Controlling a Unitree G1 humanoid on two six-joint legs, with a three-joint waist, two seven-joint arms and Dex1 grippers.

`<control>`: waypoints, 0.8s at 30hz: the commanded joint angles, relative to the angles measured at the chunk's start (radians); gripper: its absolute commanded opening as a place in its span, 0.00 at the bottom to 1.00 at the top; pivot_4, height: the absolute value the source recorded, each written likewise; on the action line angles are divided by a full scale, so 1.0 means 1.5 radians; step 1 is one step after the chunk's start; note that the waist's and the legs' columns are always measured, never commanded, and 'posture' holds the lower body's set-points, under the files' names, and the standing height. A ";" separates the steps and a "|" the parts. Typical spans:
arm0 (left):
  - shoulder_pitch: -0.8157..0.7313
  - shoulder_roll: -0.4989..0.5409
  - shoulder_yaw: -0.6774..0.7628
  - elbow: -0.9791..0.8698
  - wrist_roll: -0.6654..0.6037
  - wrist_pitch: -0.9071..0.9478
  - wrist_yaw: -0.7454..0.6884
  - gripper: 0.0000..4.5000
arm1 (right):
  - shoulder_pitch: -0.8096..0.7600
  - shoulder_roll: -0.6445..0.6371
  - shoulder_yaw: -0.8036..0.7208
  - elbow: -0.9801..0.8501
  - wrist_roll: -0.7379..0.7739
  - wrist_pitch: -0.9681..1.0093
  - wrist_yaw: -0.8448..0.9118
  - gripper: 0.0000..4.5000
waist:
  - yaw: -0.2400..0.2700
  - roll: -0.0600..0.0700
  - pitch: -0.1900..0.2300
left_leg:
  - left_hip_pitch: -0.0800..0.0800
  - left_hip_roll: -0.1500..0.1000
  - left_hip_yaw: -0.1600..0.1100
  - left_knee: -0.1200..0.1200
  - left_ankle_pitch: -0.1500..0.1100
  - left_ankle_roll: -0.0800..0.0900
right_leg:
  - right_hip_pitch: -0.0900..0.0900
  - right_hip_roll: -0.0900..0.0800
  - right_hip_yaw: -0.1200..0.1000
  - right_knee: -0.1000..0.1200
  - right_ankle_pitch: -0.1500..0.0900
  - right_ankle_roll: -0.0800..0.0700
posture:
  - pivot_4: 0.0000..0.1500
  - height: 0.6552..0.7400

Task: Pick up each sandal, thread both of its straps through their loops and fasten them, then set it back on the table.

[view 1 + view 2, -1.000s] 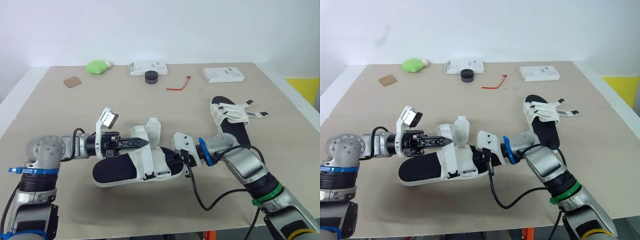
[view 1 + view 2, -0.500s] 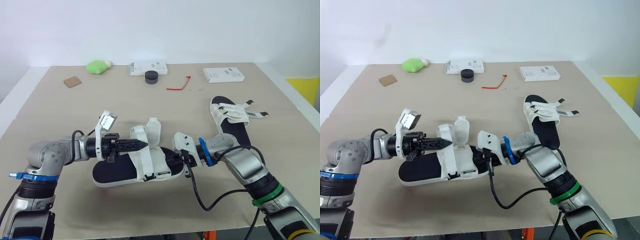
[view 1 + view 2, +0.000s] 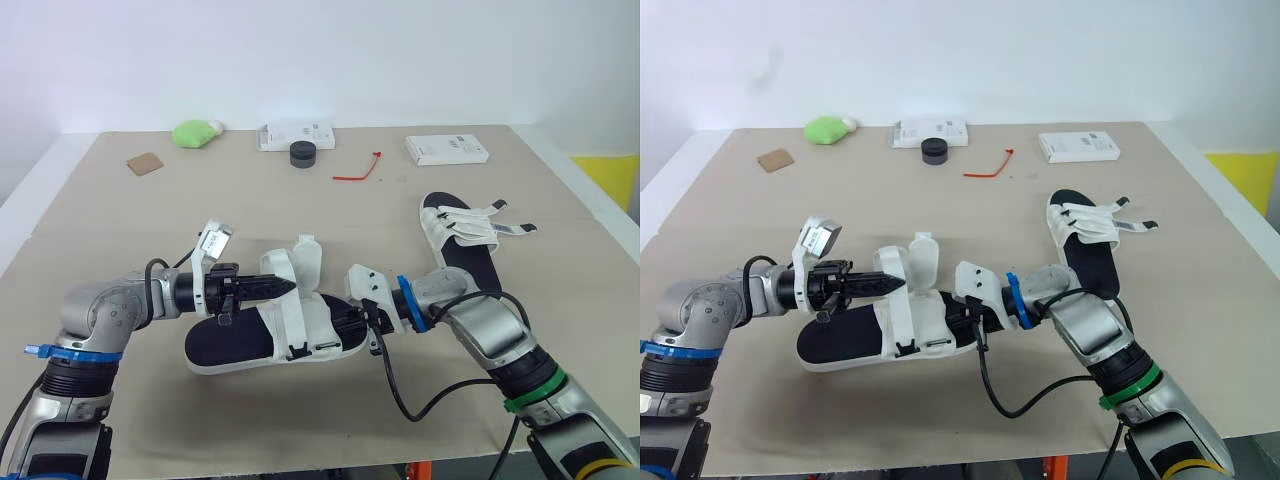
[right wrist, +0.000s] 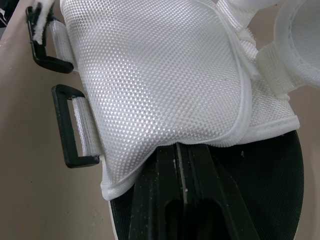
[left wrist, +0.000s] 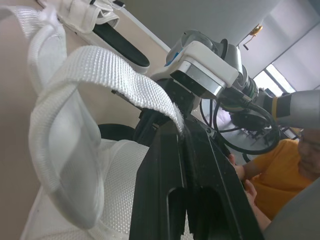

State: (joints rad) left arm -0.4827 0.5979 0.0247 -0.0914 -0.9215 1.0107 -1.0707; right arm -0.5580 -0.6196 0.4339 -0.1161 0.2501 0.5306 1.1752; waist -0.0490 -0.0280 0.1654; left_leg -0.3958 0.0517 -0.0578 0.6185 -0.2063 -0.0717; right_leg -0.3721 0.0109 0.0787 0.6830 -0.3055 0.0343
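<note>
A sandal (image 3: 232,343) with a black sole and white mesh upper lies at the table's near middle. My left gripper (image 3: 291,287) is shut on one of its white straps (image 5: 100,62), which arches up from the upper. From the right, my right gripper (image 3: 333,318) is shut on the edge of the mesh upper (image 4: 165,80). Two black loops (image 4: 70,130) are at the upper's side, one with a strap through it, the other empty. A second sandal (image 3: 462,243) lies farther right with its straps loose.
Along the far side lie a green lump (image 3: 197,132), a white box (image 3: 296,135), a black round cap (image 3: 303,153), a red tie (image 3: 358,170), another white box (image 3: 446,149) and a brown card (image 3: 145,163). A person in orange (image 5: 280,175) sits beyond the table.
My left forearm has rolled and shifted slightly while its fingers stay on the strap. The sandal and right arm have not moved.
</note>
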 commanded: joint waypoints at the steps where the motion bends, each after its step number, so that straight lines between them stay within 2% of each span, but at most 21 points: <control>1: 0.001 0.004 -0.009 -0.024 0.014 -0.031 -0.023 0.02 | 0.017 -0.002 0.027 0.025 -0.034 0.023 -0.010 0.00 | 0.000 0.000 0.000 | 0.000 0.000 0.000 0.000 0.000 0.000 | 0.000 0.000 0.000 0.000 0.000 0.000 | 1.00 1.00; 16: 0.016 0.002 -0.028 -0.032 0.073 -0.119 -0.048 0.02 | 0.018 -0.001 0.028 0.020 -0.034 0.025 -0.009 0.00 | 0.000 0.000 0.000 | 0.000 0.000 0.000 0.000 0.000 0.000 | 0.000 0.000 0.000 0.000 0.000 0.000 | 1.00 1.00; 24: 0.003 -0.009 -0.021 -0.022 0.080 -0.136 -0.031 0.02 | 0.020 -0.001 0.029 0.020 -0.034 0.023 -0.008 0.00 | 0.000 0.000 0.000 | 0.000 0.000 0.000 0.000 0.000 0.000 | 0.000 0.000 0.000 0.000 0.000 0.000 | 1.00 1.00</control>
State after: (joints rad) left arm -0.4629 0.5895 -0.0216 -0.1013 -0.8005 0.8246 -1.1181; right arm -0.5575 -0.6166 0.4327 -0.1180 0.2501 0.5365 1.1753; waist -0.0494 -0.0280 0.1658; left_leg -0.3958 0.0521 -0.0577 0.6181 -0.2064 -0.0717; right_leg -0.3724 0.0114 0.0788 0.6829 -0.3056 0.0341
